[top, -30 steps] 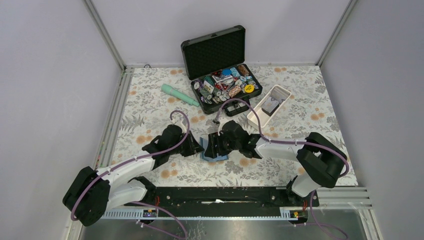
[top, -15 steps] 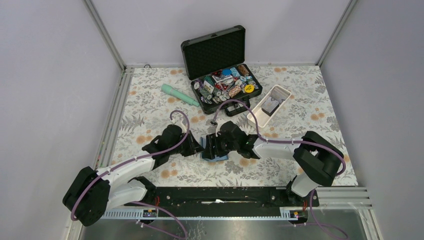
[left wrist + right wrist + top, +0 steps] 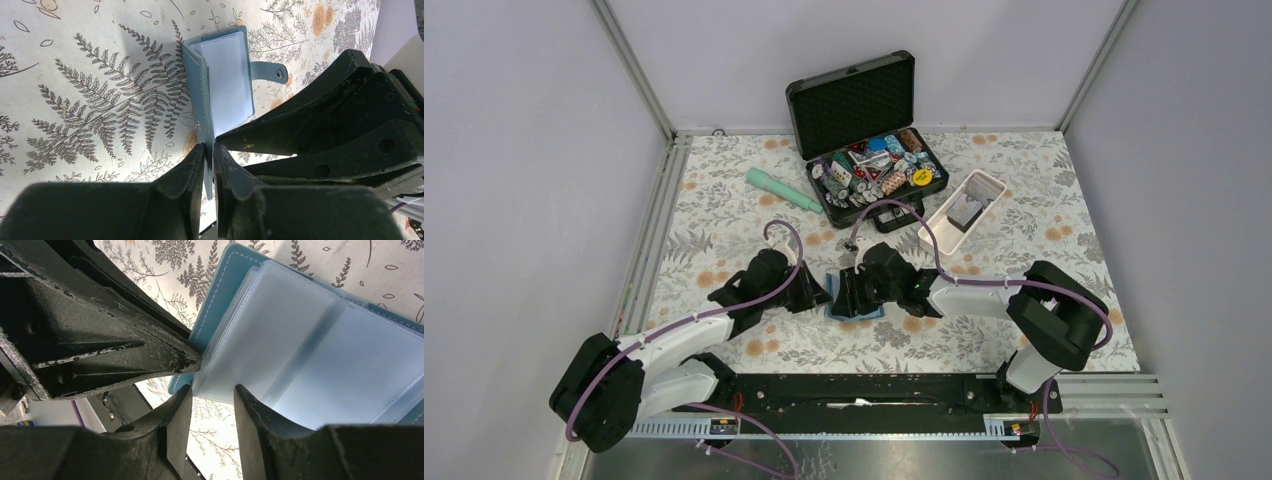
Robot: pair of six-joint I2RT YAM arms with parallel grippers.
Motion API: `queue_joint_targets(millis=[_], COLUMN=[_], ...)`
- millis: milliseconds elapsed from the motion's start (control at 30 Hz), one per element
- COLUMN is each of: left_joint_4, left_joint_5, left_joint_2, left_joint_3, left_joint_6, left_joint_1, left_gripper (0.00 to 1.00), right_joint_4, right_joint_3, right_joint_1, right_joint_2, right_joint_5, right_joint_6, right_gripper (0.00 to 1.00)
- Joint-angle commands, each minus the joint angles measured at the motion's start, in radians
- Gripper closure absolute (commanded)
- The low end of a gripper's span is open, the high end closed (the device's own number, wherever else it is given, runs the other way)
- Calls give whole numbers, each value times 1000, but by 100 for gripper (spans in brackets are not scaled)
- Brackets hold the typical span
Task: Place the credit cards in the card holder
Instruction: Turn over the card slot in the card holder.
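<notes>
The teal-blue card holder (image 3: 192, 85) lies open on the floral cloth, its pale clear sleeves (image 3: 300, 340) facing up and its snap strap (image 3: 270, 72) sticking out. In the top view only its left side and near edge (image 3: 867, 314) show between and under the grippers. My left gripper (image 3: 209, 160) is shut on the holder's teal cover, and it also shows in the top view (image 3: 822, 297). My right gripper (image 3: 212, 397) is open, its tips at the edge of the clear sleeves, close against the left fingers (image 3: 100, 330). Grey and dark credit cards (image 3: 967, 212) lie in the white tray.
The long white tray (image 3: 929, 236) lies at the back right. An open black case (image 3: 854, 105) full of poker chips stands at the back centre. A mint-green torch (image 3: 784, 190) lies to its left. Metal frame rails run along the left and near edges.
The right gripper has edged slightly left over the holder. The left gripper still holds the cover in the same place.
</notes>
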Motion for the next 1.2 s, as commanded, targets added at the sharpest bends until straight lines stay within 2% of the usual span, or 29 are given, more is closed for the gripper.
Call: queue_joint_targets(millis=[0, 100, 200, 300, 500, 667, 1167], left_joint_4=[41, 43, 46, 55, 63, 65, 11], left_joint_5=[10, 7, 7, 7, 5, -9, -69], left_joint_2=[-17, -14, -8, -3, 5, 23, 15], left_joint_3=[15, 16, 13, 9, 3, -4, 3], left_joint_6=[-2, -1, -2, -5, -7, -14, 2], left_joint_1=[5, 5, 5, 5, 5, 5, 6], left_gripper=[85, 85, 85, 86, 93, 100, 100], right_joint_4=[13, 17, 18, 18, 13, 9, -81], right_joint_3=[32, 28, 25, 23, 22, 19, 19], right_joint_1=[8, 9, 8, 9, 9, 9, 9], right_joint_2=[8, 8, 6, 1, -12, -31, -84], right_joint_5=[16, 12, 12, 11, 13, 14, 118], right_joint_6=[-4, -2, 1, 0, 2, 4, -59], right_gripper=[60, 64, 76, 82, 99, 100, 100])
